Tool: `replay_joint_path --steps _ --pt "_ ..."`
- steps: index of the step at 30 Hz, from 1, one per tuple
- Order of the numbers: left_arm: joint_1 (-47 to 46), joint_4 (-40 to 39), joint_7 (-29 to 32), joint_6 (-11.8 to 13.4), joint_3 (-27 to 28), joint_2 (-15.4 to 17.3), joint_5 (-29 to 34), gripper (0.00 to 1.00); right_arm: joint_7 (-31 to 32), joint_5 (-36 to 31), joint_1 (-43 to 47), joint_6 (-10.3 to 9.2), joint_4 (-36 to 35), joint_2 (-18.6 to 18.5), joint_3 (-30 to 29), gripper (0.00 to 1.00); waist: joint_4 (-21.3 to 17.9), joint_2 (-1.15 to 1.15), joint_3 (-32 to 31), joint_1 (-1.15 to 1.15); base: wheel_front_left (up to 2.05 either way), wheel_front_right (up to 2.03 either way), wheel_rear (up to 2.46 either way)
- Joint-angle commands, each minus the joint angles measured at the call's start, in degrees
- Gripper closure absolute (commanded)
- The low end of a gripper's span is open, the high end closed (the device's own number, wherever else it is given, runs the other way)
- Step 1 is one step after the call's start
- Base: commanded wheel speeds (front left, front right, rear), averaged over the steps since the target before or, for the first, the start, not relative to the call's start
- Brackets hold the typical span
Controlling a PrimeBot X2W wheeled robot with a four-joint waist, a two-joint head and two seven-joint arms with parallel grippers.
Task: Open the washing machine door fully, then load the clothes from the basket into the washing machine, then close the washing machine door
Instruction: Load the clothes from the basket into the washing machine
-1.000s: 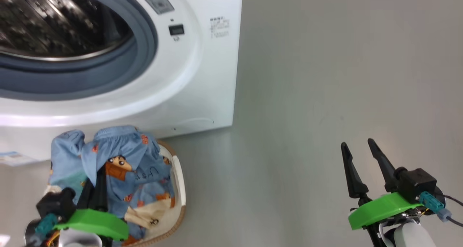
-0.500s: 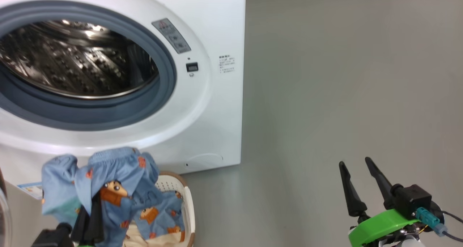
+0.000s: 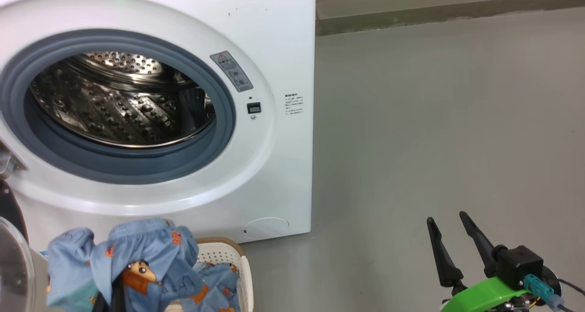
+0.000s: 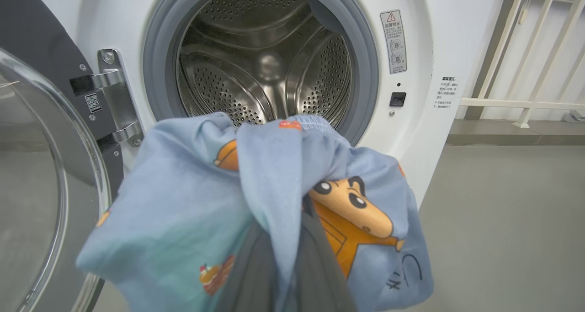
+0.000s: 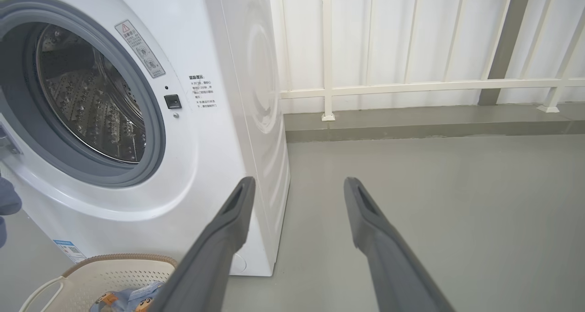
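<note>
The clothes (image 4: 192, 202), a bundle of light blue fabric printed with cartoon figures, are held raised in front of the washing machine (image 3: 274, 38), just below the mouth of its drum (image 4: 265, 65) and above the basket (image 3: 228, 250), in which more of the blue cloth is seen. The loading step is judged to be in hand, since the washing machine door (image 4: 36, 175) is swung wide to the left. The bundle is next to be carried forward over the grey gasket (image 3: 224, 129) and let go well inside, so that no trailing end is left on the lip. The left gripper (image 4: 285, 252) is clenched on the fabric, its fingertips apparently buried in the folds. The right gripper (image 3: 445, 218) is spread wide, with nothing held, over bare floor (image 3: 434, 120)
</note>
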Motion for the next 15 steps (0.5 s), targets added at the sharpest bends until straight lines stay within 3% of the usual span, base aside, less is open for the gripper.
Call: replay_joint_path --steps 1,15 --pt "-0.6 -1.8 -0.5 0.7 2.0 0.3 0.0 1.00 -0.7 -0.6 0.1 0.36 -1.6 -0.4 1.5 0.00 0.2 0.00 -0.2 0.00 0.00 0.00 0.00" --pt "-1.5 -1.6 -0.5 0.6 0.9 0.3 -1.2 1.00 -0.7 -0.1 0.2 0.36 -1.4 -0.1 1.6 0.00 -0.1 0.00 0.8 0.00 0.00 0.00 0.00"
